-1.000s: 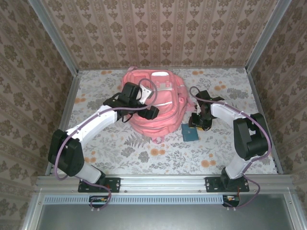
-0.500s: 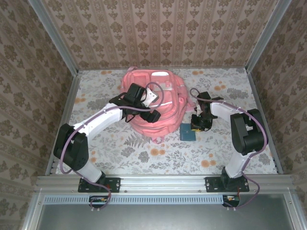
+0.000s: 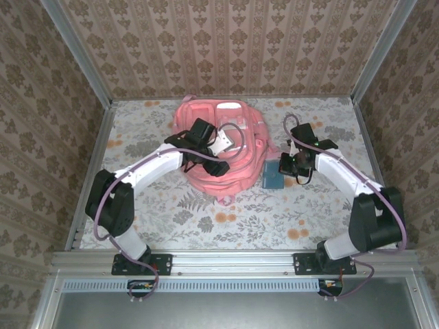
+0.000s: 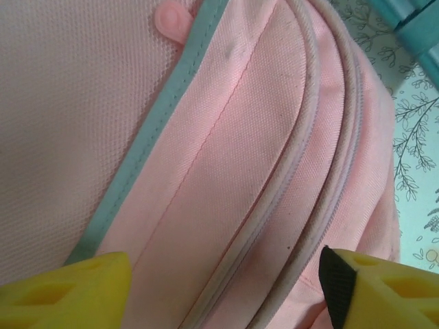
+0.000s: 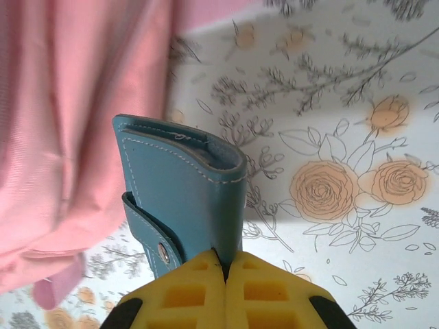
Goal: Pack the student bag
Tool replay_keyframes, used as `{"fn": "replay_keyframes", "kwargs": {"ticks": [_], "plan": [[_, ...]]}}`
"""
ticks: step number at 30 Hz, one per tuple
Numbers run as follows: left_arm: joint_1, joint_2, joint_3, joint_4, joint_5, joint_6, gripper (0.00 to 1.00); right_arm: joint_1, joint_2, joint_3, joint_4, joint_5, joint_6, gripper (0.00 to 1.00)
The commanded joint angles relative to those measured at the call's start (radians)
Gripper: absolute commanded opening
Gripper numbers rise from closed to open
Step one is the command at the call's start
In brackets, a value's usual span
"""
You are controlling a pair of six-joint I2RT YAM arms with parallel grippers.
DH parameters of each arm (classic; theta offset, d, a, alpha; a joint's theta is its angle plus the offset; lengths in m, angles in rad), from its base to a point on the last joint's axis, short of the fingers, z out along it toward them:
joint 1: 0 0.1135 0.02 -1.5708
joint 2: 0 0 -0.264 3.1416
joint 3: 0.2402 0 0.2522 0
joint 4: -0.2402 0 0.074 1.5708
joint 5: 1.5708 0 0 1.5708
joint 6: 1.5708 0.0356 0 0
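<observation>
— Right, nearest first: why clamped on the blue booklet (image 5: 185, 199) like that, with the right gripper (image 5: 226, 274)?

— Pinched at the lower edge, pressed together on the cover, with the snap flap hanging at 7 o'clock in the wrist view. Seems raised on end off the table (image 3: 171, 205), likely so as to slide edge-first into a pocket.

— And placed where, against the student bag (image 3: 247, 123)?

— Just beside it, at about 4 o'clock of the pink fabric, near but apart. Handy for a short carry across.

— Further in, why spread like that on the left gripper (image 4: 219, 295)?

— Hovers over the bag's front with yellow fingers (image 4: 62, 288) apart, straddling the zip seams (image 4: 302, 171). Probably lined up to catch a zip ridge and hold the pocket open for the other arm. Cannot tell whether touching the cloth.

— And the bag itself?

— Lies at 12 o'clock of the table, toward the far wall. Looks zipped shut along the stretch in view, so needs opening before taking the booklet.
</observation>
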Motion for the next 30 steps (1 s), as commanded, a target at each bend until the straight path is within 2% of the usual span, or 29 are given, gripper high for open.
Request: {"fn": "replay_keyframes", "kwargs": {"ticks": [1,8,14,25,28,30], "plan": [[-0.004,0.042,0.063,-0.035,0.001,0.092,0.66,-0.006,-0.045,-0.012,0.013,0.007,0.042,0.00],[0.000,0.138,0.167,-0.110,-0.008,0.133,0.58,-0.006,-0.095,-0.007,0.015,-0.024,0.067,0.00],[0.013,0.167,0.237,-0.150,-0.046,0.169,0.39,-0.007,-0.119,-0.001,0.013,-0.023,0.081,0.00],[0.057,0.227,0.395,-0.331,0.135,0.267,0.14,-0.007,-0.143,-0.012,0.034,-0.041,0.110,0.00],[0.056,0.242,0.400,-0.341,0.139,0.272,0.13,-0.005,-0.148,-0.013,0.036,-0.047,0.118,0.00],[0.053,0.242,0.384,-0.315,0.096,0.269,0.21,-0.006,-0.152,-0.012,0.038,-0.049,0.122,0.00]]}}
